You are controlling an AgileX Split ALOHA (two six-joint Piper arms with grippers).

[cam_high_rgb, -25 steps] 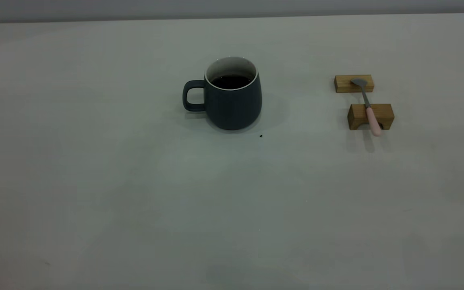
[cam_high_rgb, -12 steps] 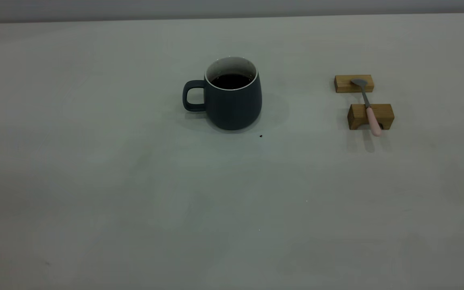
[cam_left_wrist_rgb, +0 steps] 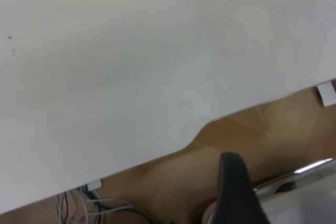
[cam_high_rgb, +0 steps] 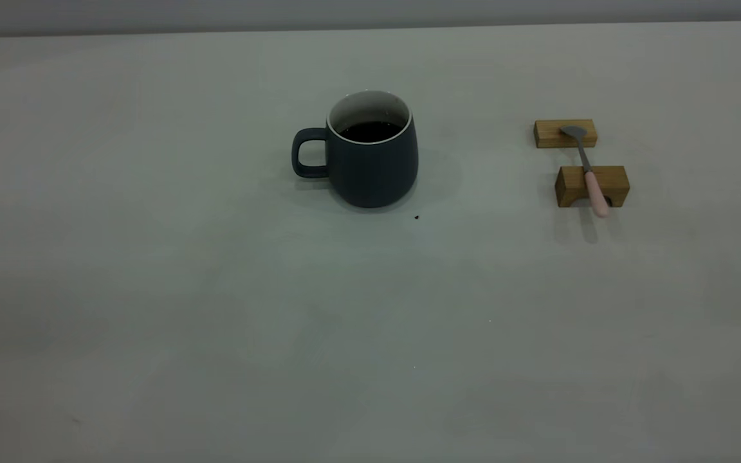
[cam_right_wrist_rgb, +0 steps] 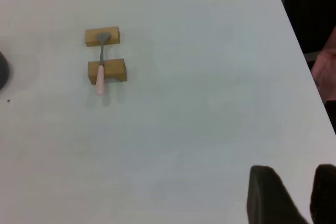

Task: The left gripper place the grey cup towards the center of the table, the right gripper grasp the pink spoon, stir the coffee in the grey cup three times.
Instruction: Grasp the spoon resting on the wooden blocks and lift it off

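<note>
The grey cup (cam_high_rgb: 370,170) stands upright near the middle of the table (cam_high_rgb: 216,289), its handle pointing left, with dark coffee (cam_high_rgb: 370,130) inside. The pink spoon (cam_high_rgb: 592,183) lies across two tan wooden blocks to the right of the cup, bowl on the far block. It also shows far off in the right wrist view as the pink spoon (cam_right_wrist_rgb: 100,72). Neither gripper appears in the exterior view. My right gripper (cam_right_wrist_rgb: 302,179) hovers over bare table far from the spoon, open and empty. A dark part of my left gripper (cam_left_wrist_rgb: 236,187) hangs past the table's edge.
The far block (cam_high_rgb: 565,133) and the notched near block (cam_high_rgb: 610,183) hold the spoon off the table. A tiny dark speck (cam_high_rgb: 416,217) lies by the cup. In the left wrist view, the floor and cables (cam_left_wrist_rgb: 100,205) lie beyond the table edge. A person's hand (cam_right_wrist_rgb: 325,66) shows at the table's side.
</note>
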